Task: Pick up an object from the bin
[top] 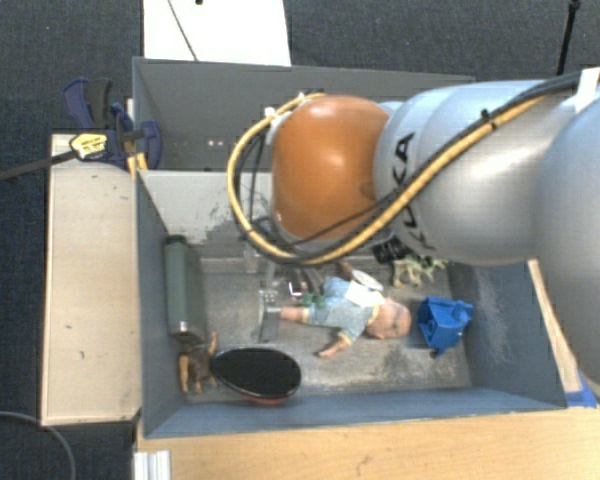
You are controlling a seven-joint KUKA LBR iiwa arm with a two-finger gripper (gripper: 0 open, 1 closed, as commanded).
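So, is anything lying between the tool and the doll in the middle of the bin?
Nothing visible does. The tool is right at the leg end of the doll. The green tube lies off to the left, the dark bowl toward the front, the blue toy beyond the doll's head.

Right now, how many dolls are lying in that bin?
1. The doll, in pale blue, lies in the middle beside the gripper. The arm covers some of the bin, so another could be hidden.
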